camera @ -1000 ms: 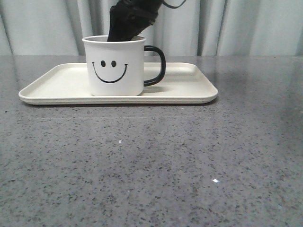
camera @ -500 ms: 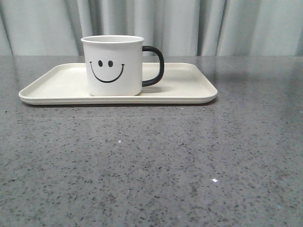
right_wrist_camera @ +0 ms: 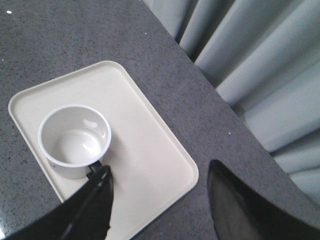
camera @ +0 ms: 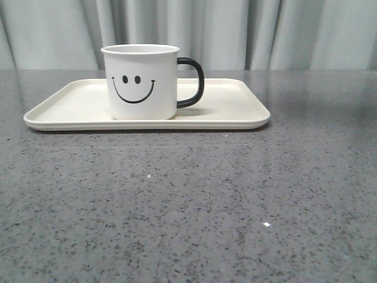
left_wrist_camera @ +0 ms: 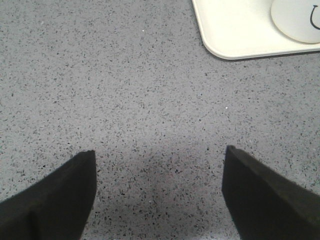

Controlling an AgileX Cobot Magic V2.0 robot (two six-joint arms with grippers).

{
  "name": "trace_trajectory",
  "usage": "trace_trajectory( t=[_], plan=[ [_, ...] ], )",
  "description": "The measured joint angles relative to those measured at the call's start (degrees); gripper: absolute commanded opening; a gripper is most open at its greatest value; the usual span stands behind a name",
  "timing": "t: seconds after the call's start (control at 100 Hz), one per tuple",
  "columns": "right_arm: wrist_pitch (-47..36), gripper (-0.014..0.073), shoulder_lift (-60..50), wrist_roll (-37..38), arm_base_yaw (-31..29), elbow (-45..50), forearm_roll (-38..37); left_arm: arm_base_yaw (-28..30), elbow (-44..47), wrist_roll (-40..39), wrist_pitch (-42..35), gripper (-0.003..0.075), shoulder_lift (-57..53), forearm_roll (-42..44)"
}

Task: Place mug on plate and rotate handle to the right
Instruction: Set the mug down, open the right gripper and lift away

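Front view: we log one mug (camera: 140, 81) standing upright on the plate (camera: 76, 106), left of its middle, smiley face toward us, handle (camera: 193, 82) pointing right. Plate rests on the grey speckled counter (camera: 188, 206). Left hand (left_wrist_camera: 159, 165): spread wide above bare counter, holding nothing. Right hand (right_wrist_camera: 159, 185): spread wide, high above the plate, holding nothing.

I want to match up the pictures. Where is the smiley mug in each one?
Front view: the mug stands upright on the plate, left of its middle, handle pointing right.
Left wrist view: only an edge of the mug shows, at the picture's corner.
Right wrist view: seen from above, the mug looks empty.
Shared landmark: the cream plate, in all three.
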Motion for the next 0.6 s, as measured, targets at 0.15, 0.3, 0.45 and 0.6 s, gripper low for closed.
trace_trajectory(
  t=[0.15, 0.3, 0.45, 0.6],
  plan=[
    [-3.4, 0.0430, -7.5, 3.4, 0.0, 9.5, -5.3, 0.0, 0.0, 0.0, 0.0, 0.0514, 0.0, 0.0],
    [-9.3, 0.0430, -16.8, 6.9, 0.0, 20.5, -10.6, 0.0, 0.0, 0.0, 0.0, 0.0514, 0.0, 0.0],
    [-13.9, 0.0430, -27.7, 11.9, 0.0, 29.7, -16.8, 0.0, 0.0, 0.0, 0.0, 0.0514, 0.0, 0.0],
    [-11.3, 0.0430, -35.9, 18.1, 0.0, 37.3, -23.1, 0.0, 0.0, 0.0, 0.0, 0.0514, 0.0, 0.0]
  ],
)
